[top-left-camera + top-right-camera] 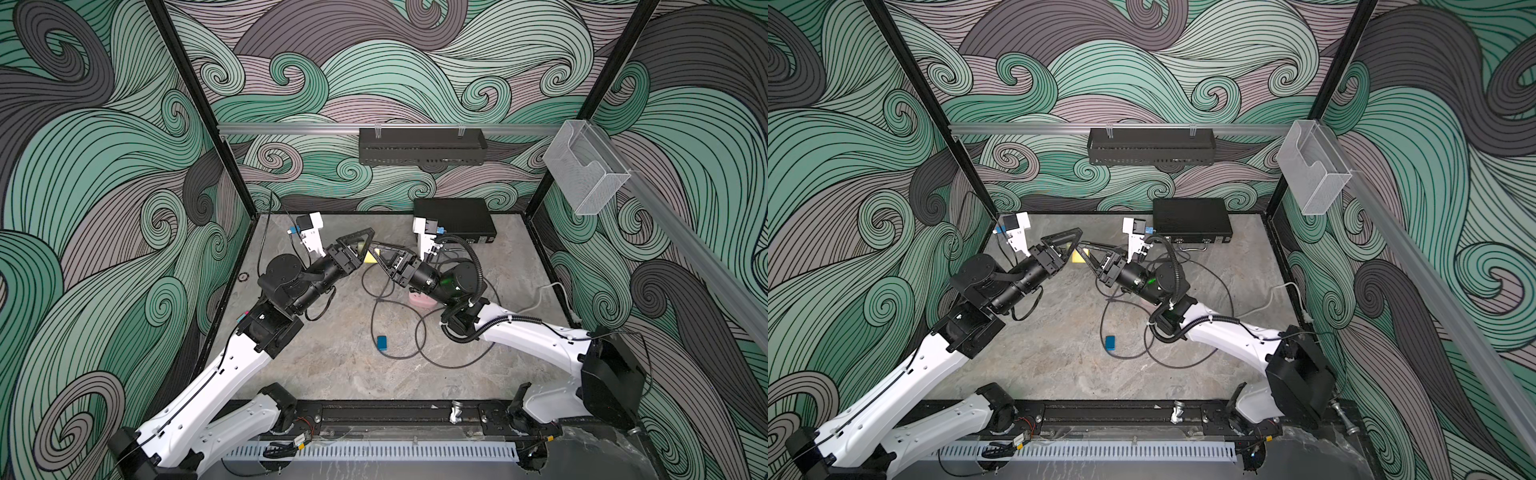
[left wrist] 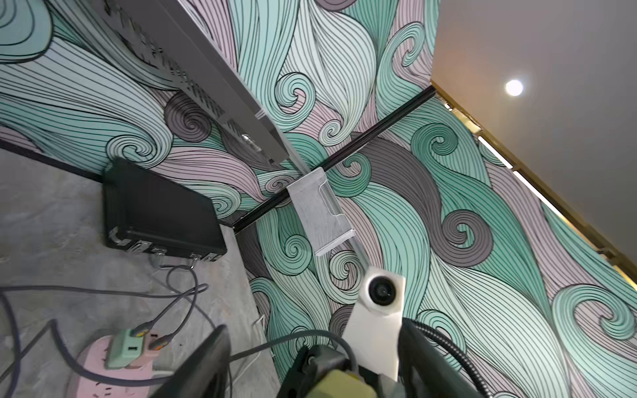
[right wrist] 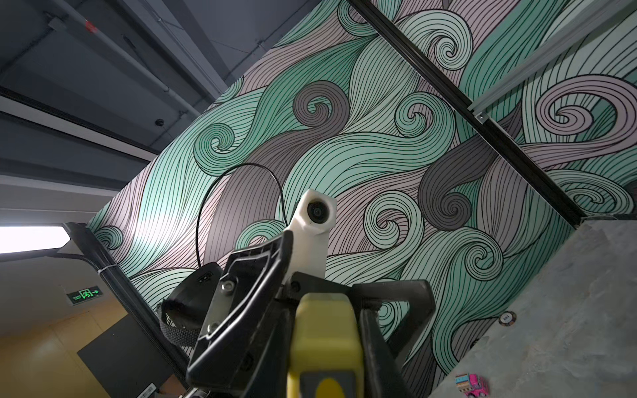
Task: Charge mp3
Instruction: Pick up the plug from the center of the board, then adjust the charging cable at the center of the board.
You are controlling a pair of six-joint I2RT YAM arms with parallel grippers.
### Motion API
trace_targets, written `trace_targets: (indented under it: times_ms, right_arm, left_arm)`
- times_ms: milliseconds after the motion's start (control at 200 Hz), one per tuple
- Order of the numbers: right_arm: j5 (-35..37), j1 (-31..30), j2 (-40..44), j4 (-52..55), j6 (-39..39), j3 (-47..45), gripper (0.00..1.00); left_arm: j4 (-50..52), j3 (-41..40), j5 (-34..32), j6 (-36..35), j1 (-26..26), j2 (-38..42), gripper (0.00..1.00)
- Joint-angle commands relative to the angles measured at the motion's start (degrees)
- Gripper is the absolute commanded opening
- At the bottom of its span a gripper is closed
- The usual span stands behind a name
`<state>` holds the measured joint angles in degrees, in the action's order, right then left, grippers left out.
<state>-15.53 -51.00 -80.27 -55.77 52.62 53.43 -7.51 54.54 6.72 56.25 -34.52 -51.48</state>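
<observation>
Pinching the yellow mp3 player by its two long sides, the right tool had its jaws pressed against the shell, seen at the lower centre of the right wrist view. Tip to tip with it, the left tool stood with its jaws spread wide to either side of the player and, as far as the left wrist view showed, clear of it. The player hung above the worktop, just above the middle of both top views. Below it in the frame, a black cable lay in loose loops; a pink power strip sat half hidden under the right arm, and a small blue item lay lower centre. The player looked small, light and rigid, with a smooth plastic skin likely to twist or slip in a narrow pinch. The flat sides at mid-body seemed the best hold, leaving its ends free; which end carried the port I could not tell.
</observation>
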Motion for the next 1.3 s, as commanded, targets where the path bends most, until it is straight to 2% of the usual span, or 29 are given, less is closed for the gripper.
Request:
trace_targets:
  times_ms: [0,235,346,456,646,731,856,1007,1087,1147,1207,1297]
  right_arm:
    - [-0.59,0.77,6.83,10.82,-9.97,-0.52,0.00]
    - [-2.26,3.08,14.34,41.15,-30.56,4.88,0.00]
    - [-1.02,4.00,13.79,61.53,-42.46,12.33,0.00]
    - [2.58,5.74,11.41,77.47,-47.56,18.01,0.00]
    - [-0.35,6.27,9.43,94.10,-48.68,21.45,0.00]
    - [1.42,6.27,9.34,99.62,-48.46,21.26,0.00]
    - [5.77,6.26,7.89,105.24,-48.37,20.84,0.00]
    - [4.71,6.18,4.58,111.27,-47.03,22.53,0.00]
    - [1.26,6.05,5.62,111.44,-45.05,21.63,0.00]
    - [-0.79,5.85,7.13,111.44,-43.27,20.95,0.00]
    - [0.47,5.66,8.18,111.80,-41.50,19.93,0.00]
    - [1.77,5.57,9.36,111.56,-40.61,18.52,0.00]
  left_arm:
    - [7.10,4.08,-2.48,-4.99,-0.28,2.80,0.79]
    - [13.96,4.12,-11.25,-10.40,-0.22,8.82,0.78]
    - [20.00,4.87,-16.19,-13.25,-0.11,10.08,0.78]
    - [26.42,6.77,-20.58,-14.65,-0.07,8.45,0.78]
    - [26.30,7.02,-23.04,-16.90,0.24,3.14,0.76]
    - [27.03,8.13,-23.55,-16.93,0.97,-0.41,0.76]
    - [25.96,8.74,-22.83,-16.74,2.29,-4.64,0.75]
    - [24.65,9.45,-20.60,-16.00,5.45,-9.23,0.74]
    - [24.96,10.91,-19.21,-16.69,6.05,-13.35,0.73]
    - [24.86,12.03,-16.50,-16.68,6.13,-17.52,0.73]
    - [25.18,13.32,-11.84,-16.74,6.07,-21.63,0.72]
    - [28.14,16.05,-1.79,-23.01,5.51,-28.16,0.71]
